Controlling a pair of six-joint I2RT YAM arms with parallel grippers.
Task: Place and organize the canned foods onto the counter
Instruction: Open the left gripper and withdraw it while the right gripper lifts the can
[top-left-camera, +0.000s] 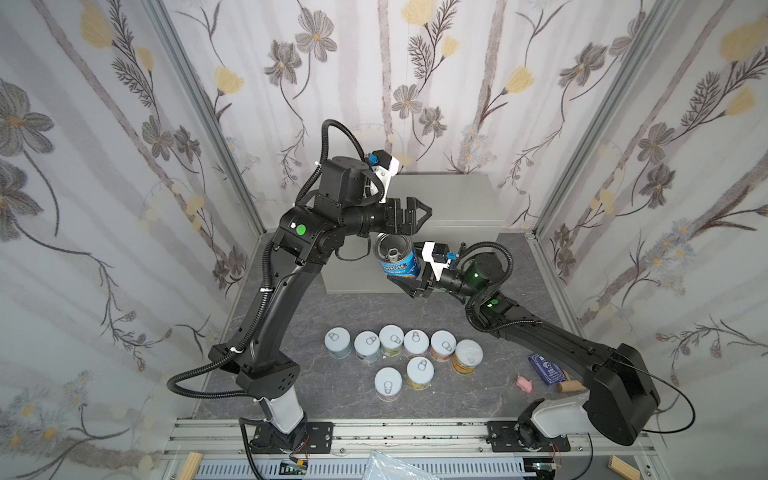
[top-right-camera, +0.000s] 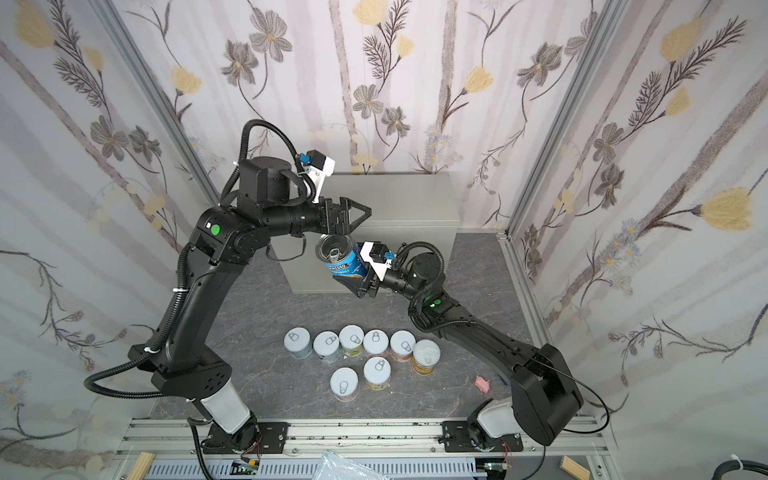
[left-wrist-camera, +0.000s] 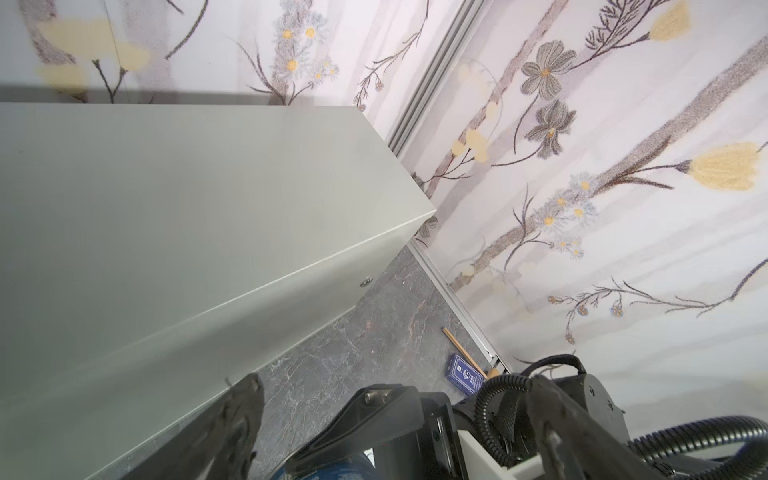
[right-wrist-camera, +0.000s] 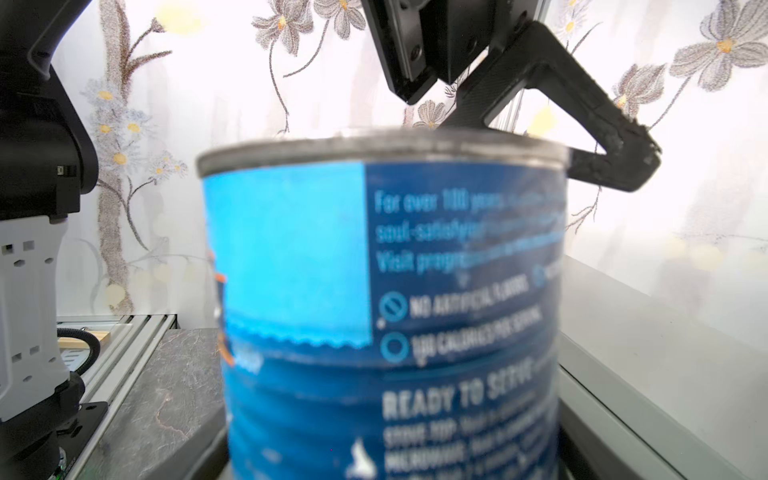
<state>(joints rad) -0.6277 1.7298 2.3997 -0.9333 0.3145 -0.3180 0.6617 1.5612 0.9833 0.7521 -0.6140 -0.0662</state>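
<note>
Your right gripper (top-left-camera: 405, 279) is clamped on the lower body of the blue can (top-left-camera: 397, 259). It holds the can clear of the floor (top-left-camera: 307, 320), tilted so its metal lid leans away from that gripper's wrist. In the right wrist view the can's label (right-wrist-camera: 386, 311) fills the space straight ahead of the gripper.

Your left gripper (top-left-camera: 424, 214) hangs just above the can's lid. Its fingers (left-wrist-camera: 243, 415) are spread wide with nothing gripped between them, and you cannot tell whether either one brushes the rim.

The worktop (top-left-camera: 457, 199) lies just beyond and below your left gripper. Its flat top (left-wrist-camera: 166, 208) is bare where that gripper looks down on it.

Well below your right gripper, back toward the arm bases, eight short white-lidded cans (top-left-camera: 414, 343) stand upright on the floor. They are packed in two rows, and the orange-yellow can (top-left-camera: 467, 356) stands at the end nearest your right arm.
</note>
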